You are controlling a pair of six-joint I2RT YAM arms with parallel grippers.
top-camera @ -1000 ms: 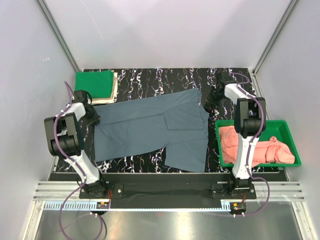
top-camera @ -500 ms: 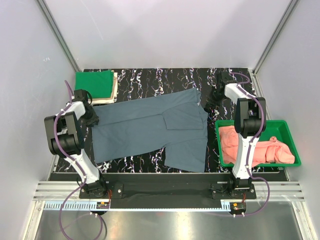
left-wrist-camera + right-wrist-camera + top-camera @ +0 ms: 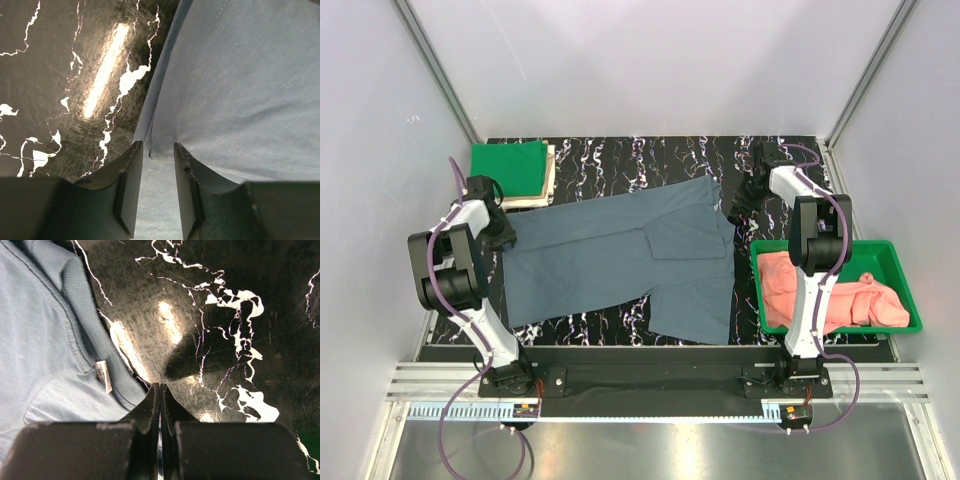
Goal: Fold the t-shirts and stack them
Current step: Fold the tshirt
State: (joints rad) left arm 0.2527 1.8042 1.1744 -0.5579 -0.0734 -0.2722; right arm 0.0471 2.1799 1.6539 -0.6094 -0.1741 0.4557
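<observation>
A blue-grey t-shirt (image 3: 620,250) lies spread across the black marbled table, partly folded at its right side. My left gripper (image 3: 502,232) is at its left edge. In the left wrist view the fingers (image 3: 131,185) stand a little apart with the shirt's stitched hem (image 3: 240,90) filling the gap and creasing at the tips (image 3: 155,150). My right gripper (image 3: 740,205) is shut at the shirt's upper right. In the right wrist view its tips (image 3: 160,386) rest on the table against the ribbed collar (image 3: 85,315). A folded green shirt (image 3: 508,167) lies on a cream one (image 3: 548,185).
A green bin (image 3: 895,262) at the right holds crumpled pink shirts (image 3: 820,290). The folded stack sits in the table's back left corner. White walls and metal posts close in the table on three sides.
My left gripper has moved slightly left and the shirt's left edge has slid left with it. The shirt's right edge has also shifted a little left. The right gripper has barely moved.
</observation>
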